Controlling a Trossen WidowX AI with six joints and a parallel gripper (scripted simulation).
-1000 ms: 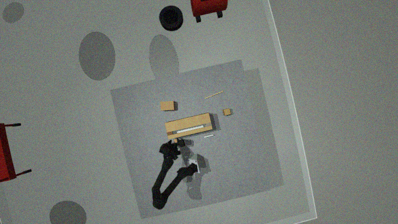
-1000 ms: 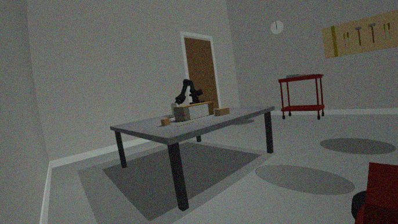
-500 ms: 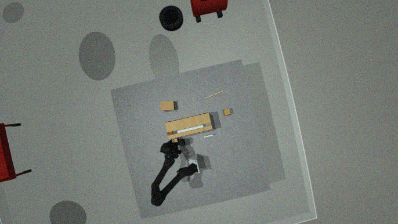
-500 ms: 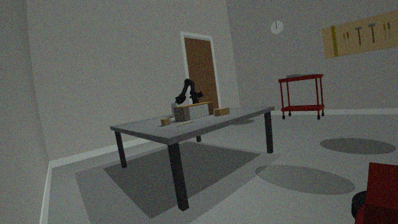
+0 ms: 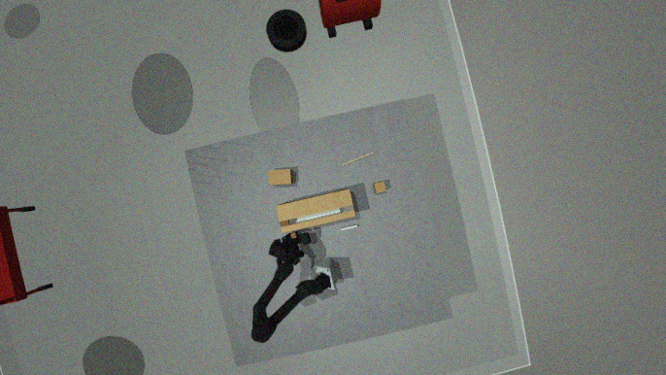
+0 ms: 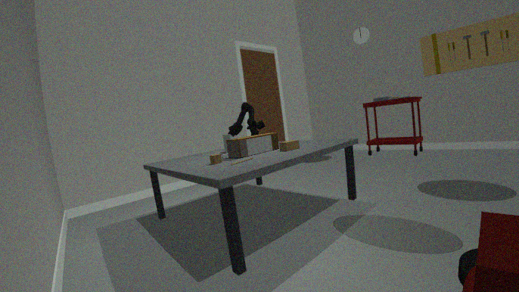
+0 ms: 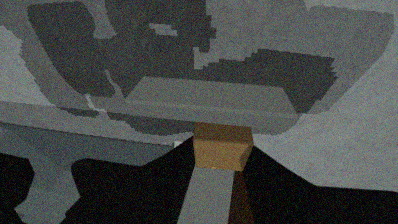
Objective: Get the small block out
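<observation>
From above, the gripper (image 5: 293,236) sits against the box's (image 5: 316,210) near-left corner. From the side, the arm (image 6: 245,117) bends down behind the box. At the wrist, its dark fingers clamp the small block (image 7: 221,148).

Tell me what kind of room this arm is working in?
Probably a workshop or lab: a tool board with hanging hammers on the wall, a red wheeled cart, a wall clock and a plain door behind the work table.
</observation>
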